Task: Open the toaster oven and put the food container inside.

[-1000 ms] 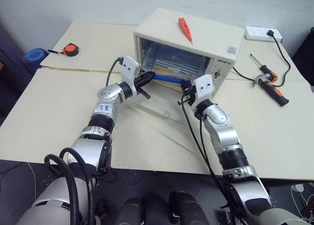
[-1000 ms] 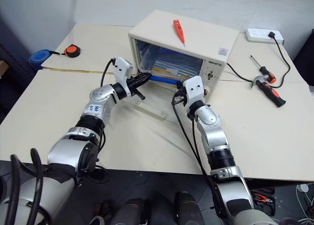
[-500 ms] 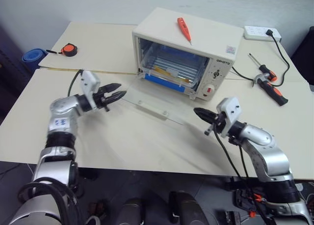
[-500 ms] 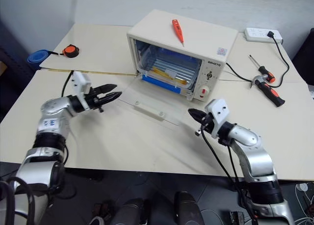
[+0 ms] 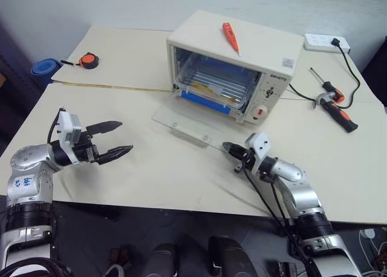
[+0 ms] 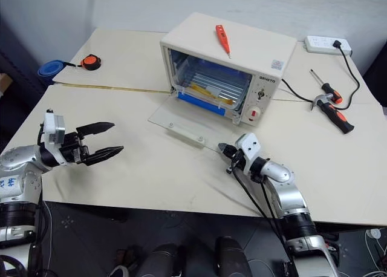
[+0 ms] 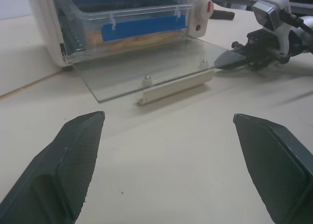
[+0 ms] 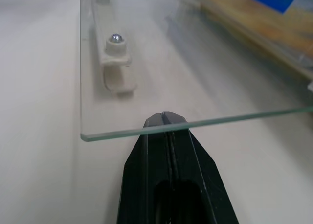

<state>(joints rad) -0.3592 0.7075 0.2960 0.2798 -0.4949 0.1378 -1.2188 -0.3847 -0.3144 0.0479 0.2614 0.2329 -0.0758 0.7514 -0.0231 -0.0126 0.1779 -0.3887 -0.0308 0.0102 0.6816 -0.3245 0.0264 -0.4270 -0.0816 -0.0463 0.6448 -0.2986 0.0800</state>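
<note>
The cream-white toaster oven stands at the back of the table with its glass door dropped flat onto the tabletop. The clear food container, with a blue clip along its front, sits inside on the rack. My left gripper hovers well to the left of the oven, open and empty. In the left wrist view its fingers spread wide toward the oven and container. My right gripper is shut and empty, its tip at the front edge of the glass door.
A red tester pen lies on the oven's top. To the right are a white power strip with its cable and a red-and-black screwdriver. An orange tape measure and a blue round object sit far left.
Both grippers have pulled away from the oven mouth, leaving the container inside. The left one swung far left and opened. The right one sank to the door's front edge, still shut.
</note>
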